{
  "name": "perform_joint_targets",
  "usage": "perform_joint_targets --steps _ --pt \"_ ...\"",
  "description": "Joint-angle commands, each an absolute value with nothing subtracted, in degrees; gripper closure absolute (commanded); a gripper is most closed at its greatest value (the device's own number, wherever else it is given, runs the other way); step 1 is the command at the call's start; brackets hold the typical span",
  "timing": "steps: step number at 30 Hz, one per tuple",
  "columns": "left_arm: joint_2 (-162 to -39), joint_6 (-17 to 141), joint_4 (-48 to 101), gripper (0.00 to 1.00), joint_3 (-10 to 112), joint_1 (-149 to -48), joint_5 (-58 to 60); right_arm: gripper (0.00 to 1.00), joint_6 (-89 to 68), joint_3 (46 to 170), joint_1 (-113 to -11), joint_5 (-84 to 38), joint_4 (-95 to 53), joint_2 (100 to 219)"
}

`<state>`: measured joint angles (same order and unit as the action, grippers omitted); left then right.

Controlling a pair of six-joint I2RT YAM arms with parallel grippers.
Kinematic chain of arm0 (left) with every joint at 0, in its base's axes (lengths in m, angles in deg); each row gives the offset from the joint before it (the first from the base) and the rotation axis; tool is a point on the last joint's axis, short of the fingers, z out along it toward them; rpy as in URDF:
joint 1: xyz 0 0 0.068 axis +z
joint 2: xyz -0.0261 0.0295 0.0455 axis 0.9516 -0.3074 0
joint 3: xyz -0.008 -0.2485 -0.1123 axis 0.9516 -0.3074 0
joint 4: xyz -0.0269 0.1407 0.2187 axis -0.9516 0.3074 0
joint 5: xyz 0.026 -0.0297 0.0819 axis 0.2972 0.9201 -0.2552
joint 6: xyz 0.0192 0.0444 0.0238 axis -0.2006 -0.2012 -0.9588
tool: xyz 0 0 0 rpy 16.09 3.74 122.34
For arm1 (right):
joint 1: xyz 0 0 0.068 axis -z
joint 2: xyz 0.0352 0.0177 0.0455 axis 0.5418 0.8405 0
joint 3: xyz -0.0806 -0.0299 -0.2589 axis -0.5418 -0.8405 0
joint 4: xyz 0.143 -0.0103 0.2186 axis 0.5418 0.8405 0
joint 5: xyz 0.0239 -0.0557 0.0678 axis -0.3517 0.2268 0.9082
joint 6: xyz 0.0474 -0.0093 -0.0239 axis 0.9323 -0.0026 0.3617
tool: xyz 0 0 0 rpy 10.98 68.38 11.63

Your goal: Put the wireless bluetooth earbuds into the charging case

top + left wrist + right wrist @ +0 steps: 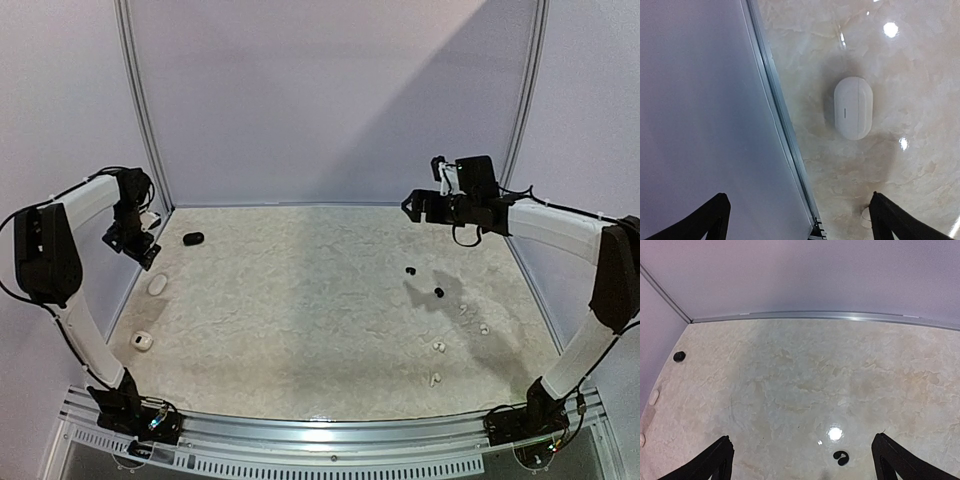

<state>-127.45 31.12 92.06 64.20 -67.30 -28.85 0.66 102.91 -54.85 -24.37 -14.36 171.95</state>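
The left arm is folded high against the left wall. The left gripper (143,252) points down with jaws spread wide and empty, above a closed white case (853,107) that lies near the rail (785,125) at the desk (300,320) edge. The right arm arches over the right side, and the right gripper (410,208) is likewise spread and empty. Two black buds (439,292) and four white buds (438,346) lie loose on the right of the marbled desk. A black case (193,238) and a second white case (141,341) sit at the left. Pale walls (330,100) enclose it.
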Motion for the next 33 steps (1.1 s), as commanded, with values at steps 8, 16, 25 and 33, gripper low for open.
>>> perform_joint_targets --steps 8,16,25,33 --pt "-137.4 27.2 93.0 0.01 66.7 -63.8 -14.5 0.02 2.8 108.2 -58.5 -24.5 -10.5 177.4" --pt "-141.8 27.5 87.5 0.15 66.3 -63.4 -12.8 0.02 3.0 109.4 -60.0 -24.8 -9.7 178.7" --pt "-145.4 27.6 85.6 0.28 64.9 -63.4 -14.6 0.01 2.1 111.1 -60.4 -25.0 -8.1 179.1" --pt "-145.9 28.2 86.1 0.64 64.7 -63.4 -12.4 0.01 1.5 111.9 -60.3 -25.6 -7.5 179.4"
